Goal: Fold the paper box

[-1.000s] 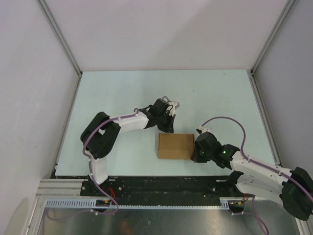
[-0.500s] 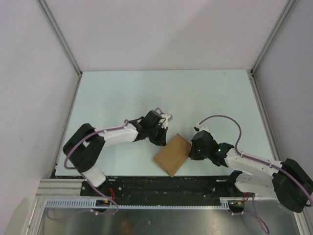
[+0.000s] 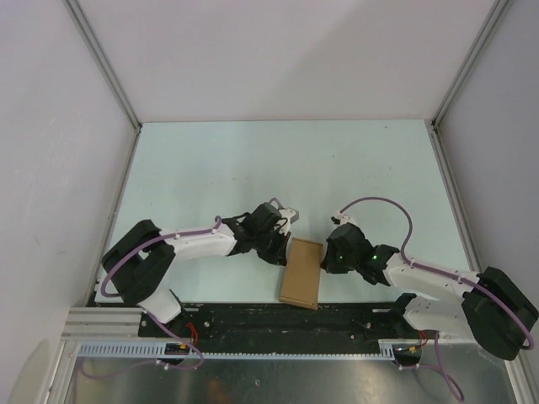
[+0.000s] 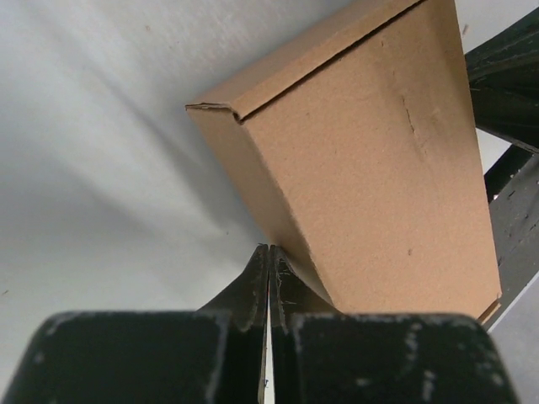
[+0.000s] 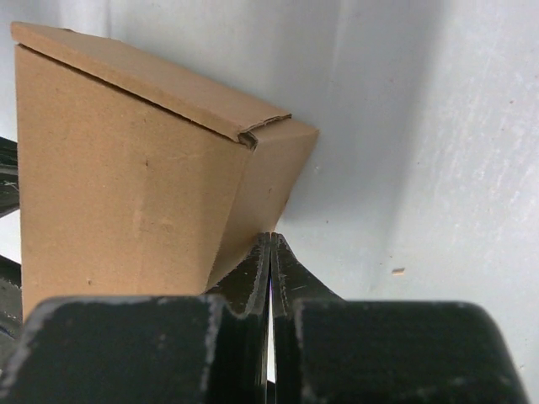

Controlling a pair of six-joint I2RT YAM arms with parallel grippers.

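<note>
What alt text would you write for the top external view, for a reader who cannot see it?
A closed brown paper box lies on the pale table, one end at the near edge. The left tool and right tool, both shut, flank its long sides with their tips against it.

Nothing legible in any view: no lettering, label, brand, number or sign. Plain, unprinted brown card on every visible face of the paper box [image 3: 301,273].
</note>
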